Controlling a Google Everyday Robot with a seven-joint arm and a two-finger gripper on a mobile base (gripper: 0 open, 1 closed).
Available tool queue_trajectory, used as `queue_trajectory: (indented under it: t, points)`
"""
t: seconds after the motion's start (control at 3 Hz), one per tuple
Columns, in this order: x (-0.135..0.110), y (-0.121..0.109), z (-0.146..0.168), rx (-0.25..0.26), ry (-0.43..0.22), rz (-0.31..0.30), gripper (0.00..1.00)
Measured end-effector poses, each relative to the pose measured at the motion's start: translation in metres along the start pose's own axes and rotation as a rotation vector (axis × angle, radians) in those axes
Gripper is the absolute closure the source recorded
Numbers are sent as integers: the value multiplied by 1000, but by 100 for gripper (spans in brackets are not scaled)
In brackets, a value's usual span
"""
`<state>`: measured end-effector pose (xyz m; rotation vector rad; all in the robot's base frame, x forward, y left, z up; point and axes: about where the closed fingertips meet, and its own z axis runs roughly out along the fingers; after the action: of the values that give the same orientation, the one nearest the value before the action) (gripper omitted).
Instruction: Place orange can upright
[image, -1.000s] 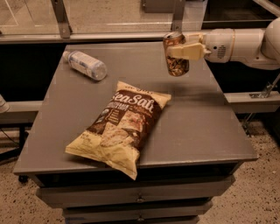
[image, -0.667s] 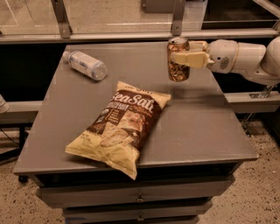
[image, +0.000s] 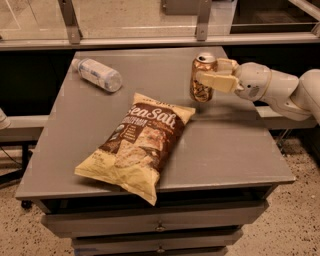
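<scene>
Gripper (image: 207, 71) pinching the upright orange can (image: 202, 89) over the rear of the table (image: 240, 145).

The two pale fingers (image: 216, 81) clamp the can between them, one across its near face and the other behind its silver rim. The can stands vertical with its top up and its base at or just above the grey surface; whether it touches cannot be told. The white arm (image: 280, 90) reaches in from the view's right edge behind the fingers. Past the fingertips and nearer the camera, a sea-salt chip bag (image: 140, 145) lies flat, apart from the can. Well beyond the fingertips, towards the table's far corner on the view's left, a clear plastic bottle (image: 97, 74) lies on its side.
</scene>
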<state>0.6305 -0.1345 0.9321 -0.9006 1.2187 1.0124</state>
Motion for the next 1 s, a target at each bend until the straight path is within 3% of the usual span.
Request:
queue_trajectory:
  t: [0.33,0.67,1.0]
  points:
    - [2,4,-6,-12,1,-83,100]
    - [10,8,-10,-27,36,-124,100]
    - [23,9,-11,-44,77,-107,81]
